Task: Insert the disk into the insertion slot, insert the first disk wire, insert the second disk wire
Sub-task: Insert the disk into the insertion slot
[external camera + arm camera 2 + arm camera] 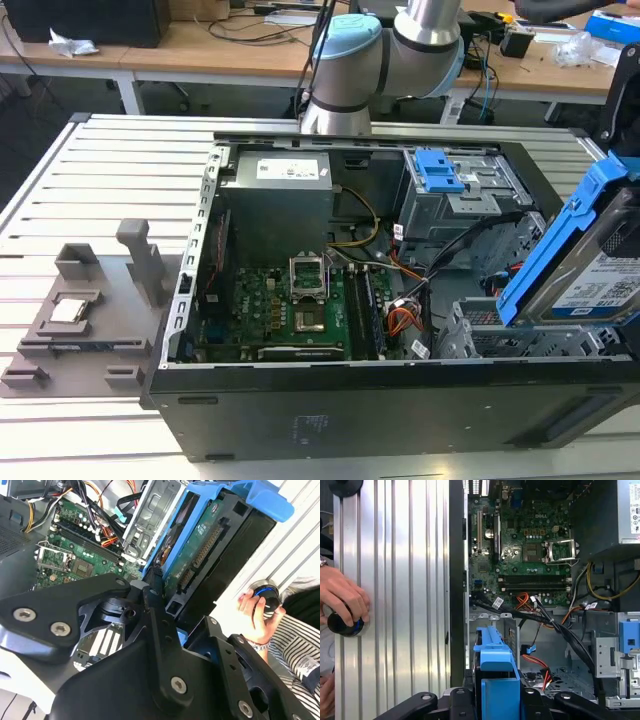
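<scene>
The open case [300,420] lies on the slatted table [110,170] and takes up the middle of the exterior view. Only picking up the disk looks finished. The slot [475,335], a grey perforated cage at the lower right of that view, has nothing in it. The disk [585,265] hangs tilted just above it, at the right edge. It is silver with a white-and-blue label and sits in a bright blue caddy. The gripper [497,697] grasps it, with a finger clamped on each side of the caddy. In the second wrist view the disk's connector edge is bare, so I judge both wires remain. Loose cables [405,320] lie beside the slot. A person's hand [342,600] rests on a dark knob.
</scene>
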Robot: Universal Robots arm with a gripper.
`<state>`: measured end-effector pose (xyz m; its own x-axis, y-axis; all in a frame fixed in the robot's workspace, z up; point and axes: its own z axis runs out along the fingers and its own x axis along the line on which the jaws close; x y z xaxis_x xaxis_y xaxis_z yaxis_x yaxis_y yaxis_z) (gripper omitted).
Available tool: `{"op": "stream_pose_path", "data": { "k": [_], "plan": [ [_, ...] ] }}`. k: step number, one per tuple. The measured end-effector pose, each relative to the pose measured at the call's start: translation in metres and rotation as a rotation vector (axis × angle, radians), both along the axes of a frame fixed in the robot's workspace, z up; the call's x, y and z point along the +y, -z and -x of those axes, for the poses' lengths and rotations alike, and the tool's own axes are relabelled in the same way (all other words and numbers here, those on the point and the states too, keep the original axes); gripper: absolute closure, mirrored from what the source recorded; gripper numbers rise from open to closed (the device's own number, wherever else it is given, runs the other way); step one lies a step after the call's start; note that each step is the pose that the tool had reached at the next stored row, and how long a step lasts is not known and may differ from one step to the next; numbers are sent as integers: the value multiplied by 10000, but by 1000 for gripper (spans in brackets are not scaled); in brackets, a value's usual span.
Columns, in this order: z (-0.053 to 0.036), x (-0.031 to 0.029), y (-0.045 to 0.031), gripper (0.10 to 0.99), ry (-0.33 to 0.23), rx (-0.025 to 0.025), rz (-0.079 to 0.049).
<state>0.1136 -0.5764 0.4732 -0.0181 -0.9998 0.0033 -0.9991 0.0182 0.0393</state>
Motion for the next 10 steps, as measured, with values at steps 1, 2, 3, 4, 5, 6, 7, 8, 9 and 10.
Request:
{"op": "stream_pose_path", "data": {
  "k": [1, 2, 3, 4, 5, 6, 7, 8, 9, 10],
  "plan": [
    [0, 0, 5, 725, 0, 0, 0],
    [0, 0, 9, 725, 0, 0, 0],
    [0, 0, 19, 725, 0, 0, 0],
    [0, 0, 28, 725, 0, 0, 0],
    [0, 0, 39, 725, 0, 0, 0],
    [0, 0, 45, 725, 0, 0, 0],
    [0, 0, 50, 725, 0, 0, 1],
    [0, 0, 58, 725, 0, 0, 0],
    [0, 0, 65, 725, 0, 0, 0],
    [0, 0, 70, 725, 0, 0, 0]
  ]
}}
